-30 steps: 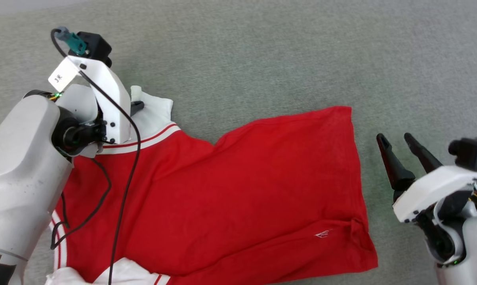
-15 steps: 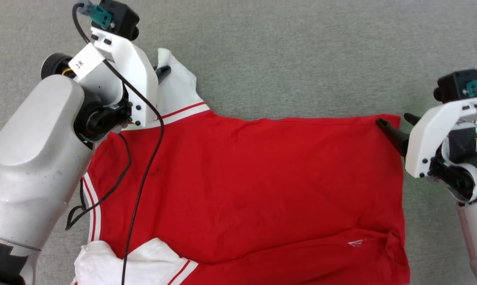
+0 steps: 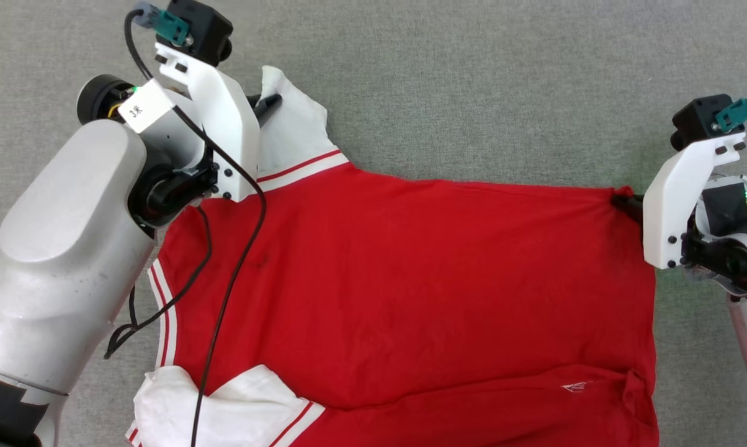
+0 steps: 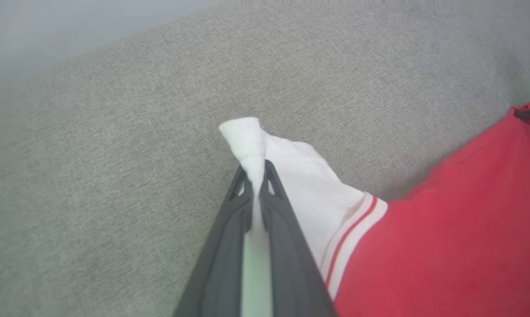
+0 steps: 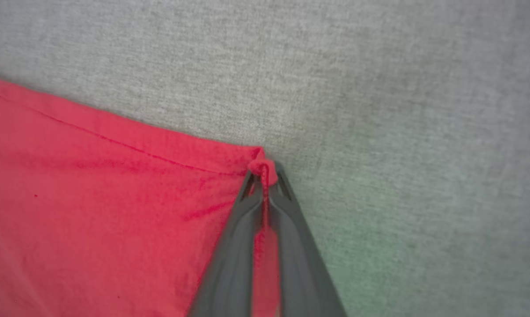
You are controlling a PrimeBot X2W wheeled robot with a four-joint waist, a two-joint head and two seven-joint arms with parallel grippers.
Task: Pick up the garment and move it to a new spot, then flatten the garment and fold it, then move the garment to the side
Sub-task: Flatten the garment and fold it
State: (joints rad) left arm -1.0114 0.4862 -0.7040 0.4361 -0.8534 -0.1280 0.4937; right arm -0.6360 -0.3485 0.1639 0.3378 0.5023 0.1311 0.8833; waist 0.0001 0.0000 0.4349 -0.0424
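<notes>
The garment (image 3: 411,292) is a red T-shirt with white sleeves and red-and-white stripe trim, spread across the grey surface with its plain side up. My left gripper (image 3: 273,102) is shut on the tip of the far white sleeve (image 4: 287,176), which bunches between the dark fingers (image 4: 230,229). At the far right hem corner (image 5: 260,165) my right gripper (image 5: 264,172) is shut, with red cloth pinched between its tips. The top edge of the garment runs taut between the two grips. A second white sleeve (image 3: 237,403) lies folded at the near left.
Grey fabric surface (image 3: 473,87) stretches beyond the garment to the far side and right. My left arm's black cable (image 3: 231,279) hangs over the red cloth. A small white tag mark (image 3: 575,387) shows near the lower right hem.
My right gripper came in from the right, reached the hem corner and shut on it. The left gripper carried the sleeve up and right; the top edge pulled straight.
</notes>
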